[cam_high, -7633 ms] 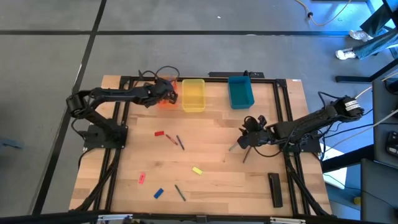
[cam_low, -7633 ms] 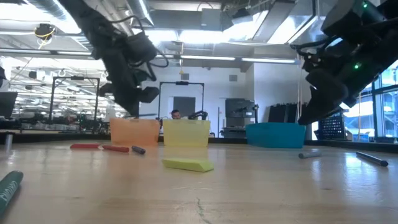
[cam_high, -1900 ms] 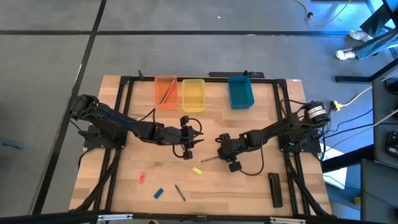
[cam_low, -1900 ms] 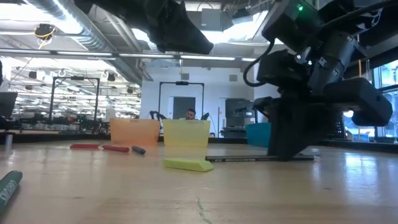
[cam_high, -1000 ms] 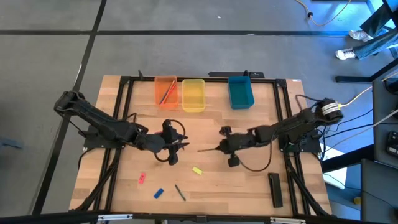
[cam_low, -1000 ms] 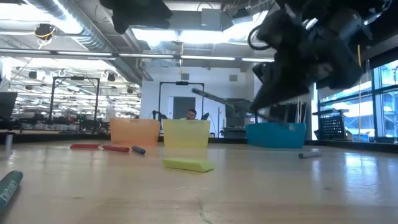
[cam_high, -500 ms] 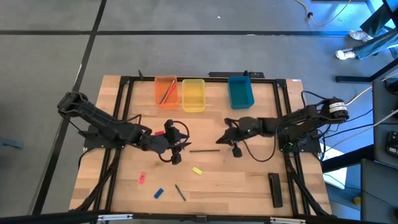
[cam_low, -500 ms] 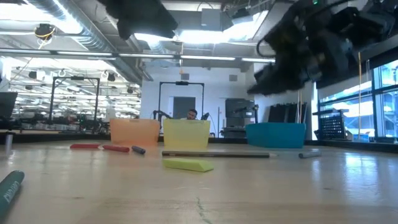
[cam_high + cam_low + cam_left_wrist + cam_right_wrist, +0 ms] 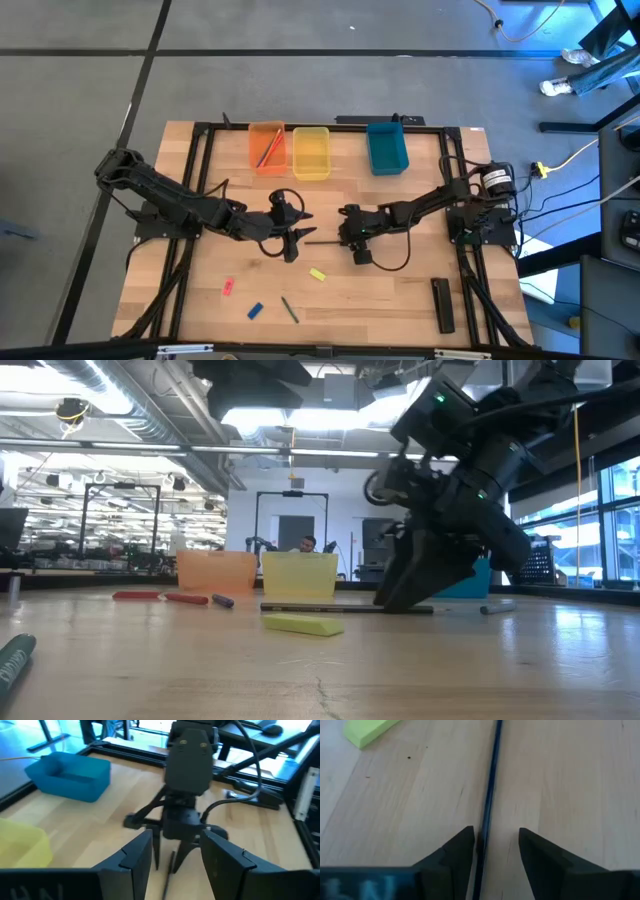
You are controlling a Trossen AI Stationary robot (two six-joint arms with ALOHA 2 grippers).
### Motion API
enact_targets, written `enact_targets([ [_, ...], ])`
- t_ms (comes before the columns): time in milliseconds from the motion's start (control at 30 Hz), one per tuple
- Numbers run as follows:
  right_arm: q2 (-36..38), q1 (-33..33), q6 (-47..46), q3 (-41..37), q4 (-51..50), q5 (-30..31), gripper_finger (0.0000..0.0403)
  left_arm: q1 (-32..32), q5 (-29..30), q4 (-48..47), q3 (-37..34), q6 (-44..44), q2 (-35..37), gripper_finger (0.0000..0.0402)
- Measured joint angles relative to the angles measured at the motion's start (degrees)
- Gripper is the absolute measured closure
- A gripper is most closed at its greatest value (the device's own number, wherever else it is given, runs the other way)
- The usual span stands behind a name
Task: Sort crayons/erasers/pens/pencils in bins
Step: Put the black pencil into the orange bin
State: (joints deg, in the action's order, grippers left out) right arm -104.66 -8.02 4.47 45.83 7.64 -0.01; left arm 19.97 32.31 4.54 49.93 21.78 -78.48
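right wrist view shows a thin dark pencil (image 9: 489, 805) flat on the wooden table (image 9: 570, 795) between the spread fingers of the right gripper (image 9: 345, 240), with a yellow eraser (image 9: 317, 274) farther off. left gripper (image 9: 296, 235), fingers apart and empty, faces it from the left; three bins (image 9: 311, 152) line the far edge.

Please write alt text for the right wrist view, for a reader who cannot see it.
The right gripper is open, its two dark fingers standing on either side of a thin dark pencil that lies on the wooden table. A yellow eraser lies farther off.
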Motion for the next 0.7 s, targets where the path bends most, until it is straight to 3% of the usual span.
enact_targets([
  [167, -3.5, -0.4, -1.3, 3.5, -3.6, 0.1, 0.0272, 0.5, -0.1, -0.3, 0.0, 0.2, 0.0, 0.0244],
  [433, -3.7, -0.1, -1.4, 4.2, -6.9, 0.0, 0.0385, 0.0, 0.2, -0.8, 0.0, 0.3, 0.0, 0.0244],
  [700, -2.1, 0.1, -1.1, 3.8, -7.7, -0.8, 0.0388, 0.7, 0.1, -1.5, 0.0, 0.5, 0.0, 0.0244],
])
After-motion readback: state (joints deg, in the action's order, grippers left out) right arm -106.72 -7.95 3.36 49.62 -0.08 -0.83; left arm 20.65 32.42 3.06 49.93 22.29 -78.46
